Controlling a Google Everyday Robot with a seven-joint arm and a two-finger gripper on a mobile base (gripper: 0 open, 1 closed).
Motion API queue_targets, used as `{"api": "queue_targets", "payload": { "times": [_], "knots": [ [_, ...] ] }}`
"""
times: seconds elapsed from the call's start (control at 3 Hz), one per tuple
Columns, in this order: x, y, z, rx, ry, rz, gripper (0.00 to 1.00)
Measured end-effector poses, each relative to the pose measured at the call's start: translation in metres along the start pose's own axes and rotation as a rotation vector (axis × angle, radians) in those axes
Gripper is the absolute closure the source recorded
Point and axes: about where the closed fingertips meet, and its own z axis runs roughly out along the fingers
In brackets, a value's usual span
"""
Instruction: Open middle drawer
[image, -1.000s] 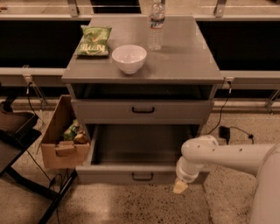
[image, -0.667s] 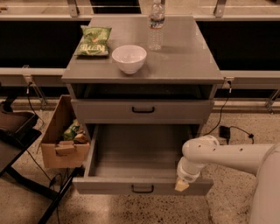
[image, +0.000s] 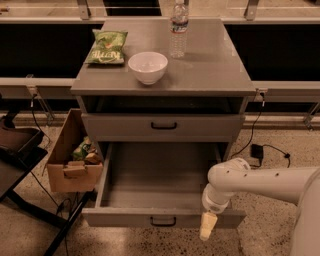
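Note:
The middle drawer (image: 125, 218) is pulled far out of the grey cabinet (image: 220, 85). Its flat grey front faces me, with a small black loop handle (image: 163, 220) at centre, and its plain grey box inside holds nothing. My gripper (image: 208, 232) hangs downwards from the white arm (image: 260, 181). It is just in front of the right part of the drawer front, right of the handle and off it. The taller-fronted drawer (image: 120, 127) above, with a wider black handle, is shut.
On the cabinet top are a white bowl (image: 148, 66), a green chip bag (image: 106, 47) and a water bottle (image: 178, 29). A cardboard box (image: 67, 160) with items stands at the left, beside a dark folding stand (image: 20, 150). Cables and a power adapter (image: 258, 150) lie on the floor at the right.
The middle drawer has slid further out toward me. My gripper has moved the same way, lower in view, staying by the right part of the drawer front.

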Motion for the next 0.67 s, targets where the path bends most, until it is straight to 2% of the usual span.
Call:
{"api": "queue_targets", "payload": {
  "times": [0.33, 0.67],
  "knots": [
    [0.0, 0.0, 0.0, 0.0, 0.0, 0.0, 0.0],
    [-0.0017, 0.0004, 0.0014, 0.014, -0.042, -0.007, 0.0]
  ]
}}
